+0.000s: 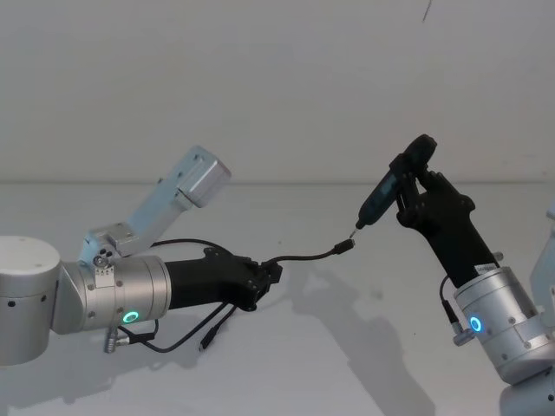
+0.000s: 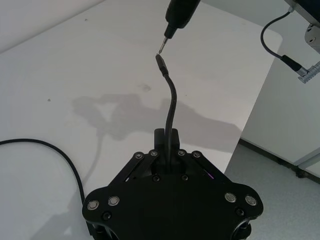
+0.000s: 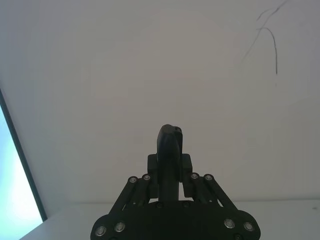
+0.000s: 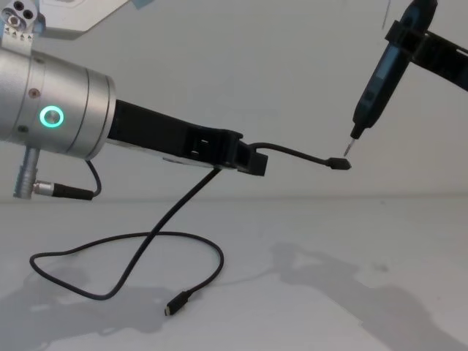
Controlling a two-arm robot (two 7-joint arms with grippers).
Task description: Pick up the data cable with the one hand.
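Left end effector [image 4: 252,161], black, angular, two-fingered, clamped on long thin black data cable [image 4: 292,152] near one plug, above white counter [image 4: 351,292]. Cable's remainder loops below it onto counter. Right end effector [image 1: 414,178] grips slim black pen-shaped tool [image 4: 376,80], tip just beside raised plug.
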